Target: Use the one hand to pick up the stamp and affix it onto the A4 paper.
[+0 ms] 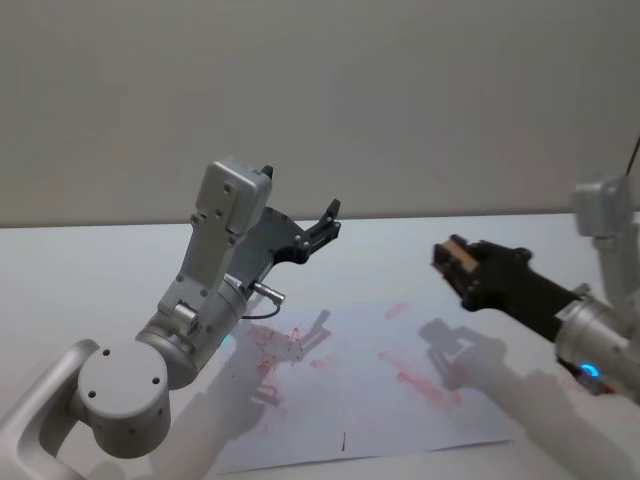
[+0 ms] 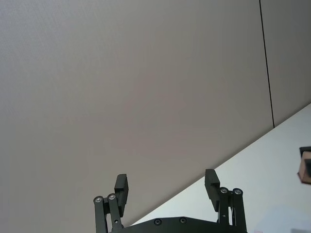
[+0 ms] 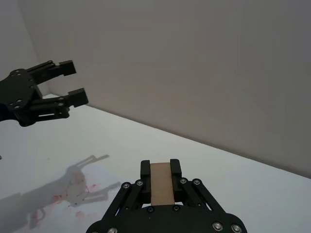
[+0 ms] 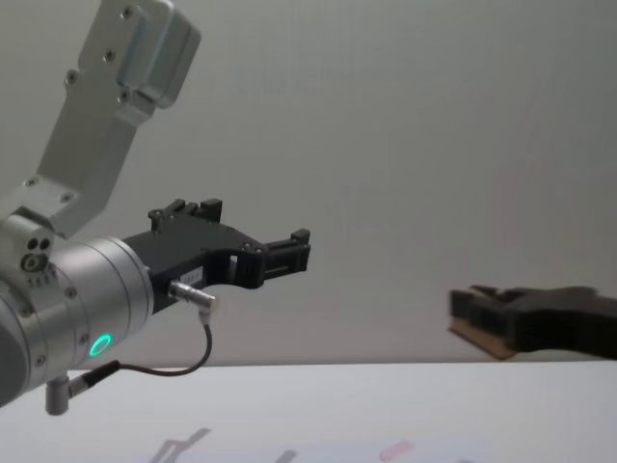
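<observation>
The left gripper (image 1: pixel 330 220) hangs spread and empty above the desk's (image 1: pixel 90 262) left half. The right gripper (image 1: pixel 450 264) clamps the stamp (image 1: pixel 455 249) aloft over the paper (image 1: pixel 380 405) just right of the desk's middle. Coming down tilted could smear the print or drag the loose paper.

Left gripper (image 1: pixel 333 218) spread, right gripper (image 1: pixel 450 262) clamped

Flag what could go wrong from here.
The right gripper holds the stamp at its fingertips, high over the A4 paper and near level; an angled press could smear. The sheet already bears red smudges, so a new mark may overlap them. The left gripper hangs open in the air; the unpinned paper may shift.
</observation>
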Motion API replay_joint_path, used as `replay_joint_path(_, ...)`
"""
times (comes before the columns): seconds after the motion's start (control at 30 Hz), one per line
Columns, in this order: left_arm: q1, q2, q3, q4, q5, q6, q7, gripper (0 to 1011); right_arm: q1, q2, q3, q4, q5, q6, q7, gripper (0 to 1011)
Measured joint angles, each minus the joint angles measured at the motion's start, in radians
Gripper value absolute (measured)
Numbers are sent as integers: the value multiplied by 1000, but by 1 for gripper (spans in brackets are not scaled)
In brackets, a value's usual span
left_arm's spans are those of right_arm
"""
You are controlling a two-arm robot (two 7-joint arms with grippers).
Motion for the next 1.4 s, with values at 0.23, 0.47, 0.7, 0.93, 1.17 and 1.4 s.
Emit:
replay_joint_path(0.23, 0, 0, 0, 0, 0, 0, 0, 1001, -62, 60, 40, -60, 28, 15, -75, 218)
replay_joint_path(0.47, 0, 0, 0, 0, 0, 0, 0, 1001, -118, 113, 71, -99, 19, 24, -140, 218)
replay_joint_path(0.7, 0, 0, 0, 0, 0, 0, 0, 1001, -167, 156, 91, -123, -20, 26, -191, 218)
replay_joint_path(0.93, 0, 0, 0, 0, 0, 0, 0, 1001, -197, 180, 102, -131, -58, 27, -228, 218)
replay_joint_path(1.17, 0, 0, 0, 0, 0, 0, 0, 1001, -216, 191, 106, -128, -82, 34, -252, 218)
replay_joint_path(1.4, 0, 0, 0, 0, 0, 0, 0, 1001, -226, 192, 105, -116, -99, 42, -265, 218)
